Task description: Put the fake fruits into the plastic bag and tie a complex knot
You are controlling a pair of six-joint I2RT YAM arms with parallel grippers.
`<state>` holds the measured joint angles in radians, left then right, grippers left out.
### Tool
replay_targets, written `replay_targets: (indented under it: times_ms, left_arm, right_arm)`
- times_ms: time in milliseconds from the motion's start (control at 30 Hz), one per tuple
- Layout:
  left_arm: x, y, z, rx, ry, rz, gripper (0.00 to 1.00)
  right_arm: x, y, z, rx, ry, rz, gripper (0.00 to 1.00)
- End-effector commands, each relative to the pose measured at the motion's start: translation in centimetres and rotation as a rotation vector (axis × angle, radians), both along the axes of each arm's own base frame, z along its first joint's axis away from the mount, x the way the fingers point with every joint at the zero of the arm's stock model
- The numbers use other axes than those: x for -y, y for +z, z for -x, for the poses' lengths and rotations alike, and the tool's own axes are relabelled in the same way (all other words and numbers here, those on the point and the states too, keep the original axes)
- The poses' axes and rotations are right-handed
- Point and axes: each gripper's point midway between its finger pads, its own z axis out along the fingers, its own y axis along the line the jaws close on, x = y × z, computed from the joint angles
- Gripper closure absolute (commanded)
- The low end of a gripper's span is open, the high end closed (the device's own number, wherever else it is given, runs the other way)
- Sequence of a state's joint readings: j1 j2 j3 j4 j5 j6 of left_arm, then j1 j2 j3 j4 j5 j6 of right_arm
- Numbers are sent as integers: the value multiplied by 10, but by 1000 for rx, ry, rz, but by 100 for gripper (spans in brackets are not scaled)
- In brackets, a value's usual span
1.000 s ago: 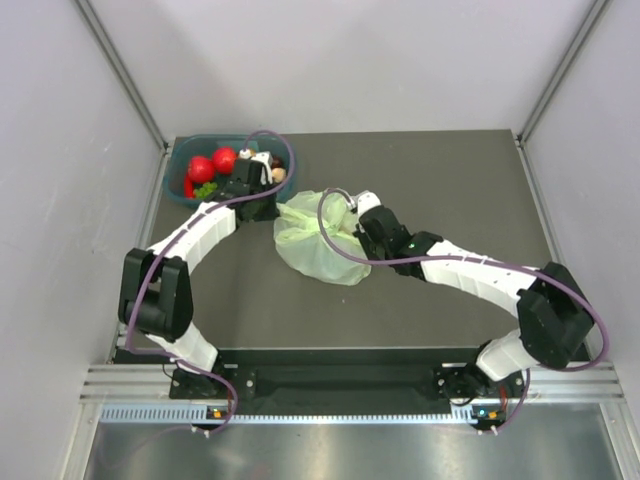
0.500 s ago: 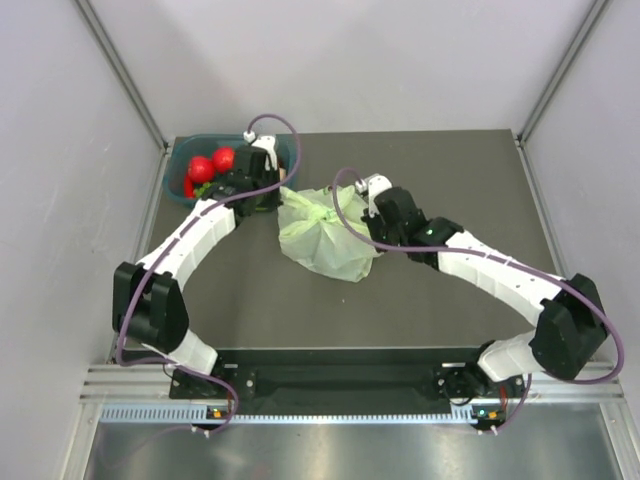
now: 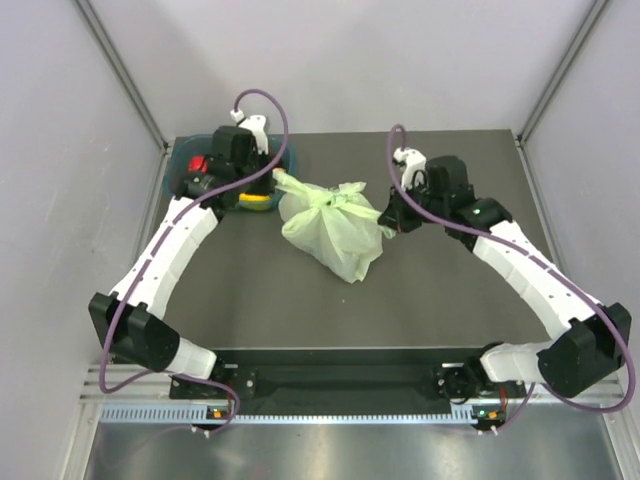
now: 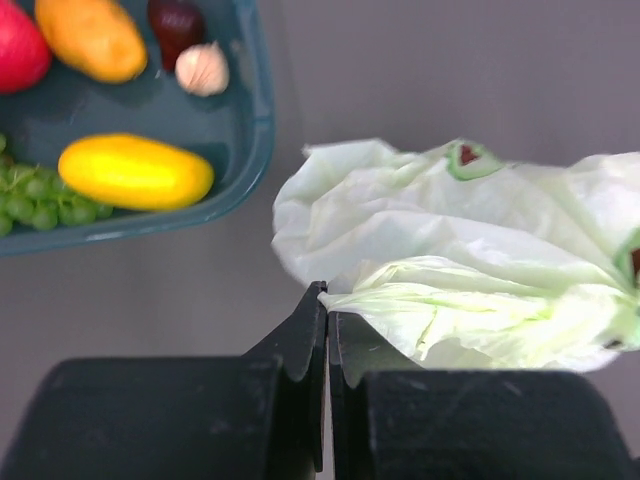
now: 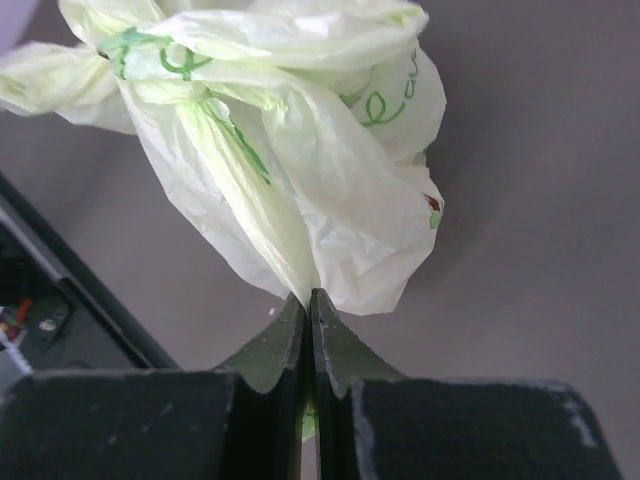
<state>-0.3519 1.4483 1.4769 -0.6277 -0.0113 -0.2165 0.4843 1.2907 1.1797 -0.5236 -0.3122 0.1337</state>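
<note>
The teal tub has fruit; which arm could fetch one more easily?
Left, probably: the left fingers are beside the tub and its yellow mango, though shut on the plastic bag. The right fingers pinch the bag's right side.

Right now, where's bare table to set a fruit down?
Near middle of the table, bordered by bag, left arm and right arm, is bare. So is the far right corner behind the right arm. Crowded far left: tub close beside bag.

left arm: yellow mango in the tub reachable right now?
Probably not yet: the left gripper is shut on the bag. The mango lies uncovered in the tub nearby; release first.
</note>
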Motion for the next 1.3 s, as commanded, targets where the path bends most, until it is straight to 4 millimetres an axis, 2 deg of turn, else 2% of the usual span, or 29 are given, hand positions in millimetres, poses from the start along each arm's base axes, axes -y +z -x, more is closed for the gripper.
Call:
replay_targets:
  times_ms: [0, 33, 67, 100, 133, 167, 200, 233, 267, 300, 333, 367, 400, 433, 467, 500, 533, 567, 633, 667, 733, 767, 800, 933, 1033, 1167, 1267]
  left_arm:
    - [-6, 82, -7, 178, 18, 63, 100]
    - [-4, 93, -7, 195, 11, 72, 100]
    - [2, 125, -7, 252, -17, 108, 100]
    - [6, 130, -13, 250, -27, 110, 100]
    - [7, 135, -11, 240, -36, 109, 100]
    - [10, 145, -13, 251, -43, 116, 100]
    - [13, 164, -17, 286, -52, 132, 100]
    - [16, 168, -17, 281, -66, 144, 100]
    - [19, 176, -19, 295, -74, 154, 100]
    - [20, 176, -20, 294, -75, 158, 100]
    - [20, 176, -21, 297, -73, 162, 100]
    - [19, 163, -23, 272, -62, 152, 100]
    - [18, 155, -24, 262, -55, 146, 100]
    - [17, 147, -25, 253, -50, 141, 100]
    - [15, 127, -27, 231, -37, 134, 100]
    - [14, 118, -29, 220, -28, 142, 100]
    - [9, 108, -32, 210, -11, 147, 100]
    - [8, 90, -37, 195, -8, 155, 100]
    - [-1, 72, -44, 172, 21, 171, 100]
    - [-3, 53, -47, 140, 33, 165, 100]
    - [-9, 45, -54, 148, 60, 164, 100]
    - [-11, 34, -55, 132, 67, 159, 100]
    - [-12, 33, -58, 139, 74, 159, 100]
    - [-9, 21, -61, 120, 70, 159, 100]
    - [-12, 20, -65, 125, 86, 148, 100]
    - [-25, 14, -70, 116, 133, 117, 100]
    - [-33, 7, -72, 108, 152, 119, 100]
  right_arm:
    - [-1, 71, 4, 66, 58, -166, 100]
    - [0, 97, -4, 110, 54, -198, 100]
    - [0, 109, -4, 113, 59, -216, 100]
    - [1, 124, -7, 135, 56, -226, 100]
    - [5, 154, -15, 192, 42, -246, 100]
    - [6, 167, -16, 203, 40, -265, 100]
    - [7, 177, -19, 215, 38, -277, 100]
    - [10, 199, -20, 254, 38, -303, 100]
    - [10, 205, -19, 255, 43, -311, 100]
    - [10, 207, -22, 256, 39, -313, 100]
    - [12, 205, -24, 252, 31, -311, 100]
    - [13, 199, -26, 239, 24, -308, 100]
    - [13, 182, -28, 210, 16, -302, 100]
    - [17, 173, -31, 194, -3, -308, 100]
    - [20, 166, -32, 182, -7, -317, 100]
    - [23, 147, -35, 167, -24, -325, 100]
    - [33, 140, -40, 152, -61, -337, 100]
    - [38, 132, -43, 141, -74, -340, 100]
    - [56, 109, -53, 111, -140, -335, 100]
    - [64, 102, -57, 105, -176, -325, 100]
    - [80, 84, -65, 97, -229, -293, 100]
    - [83, 78, -66, 89, -242, -284, 100]
    - [89, 68, -68, 69, -263, -276, 100]
    - [98, 56, -75, 71, -307, -240, 100]
    - [103, 54, -81, 71, -329, -230, 100]
    - [122, 54, -87, 85, -396, -216, 100]
    - [130, 47, -87, 79, -425, -192, 100]
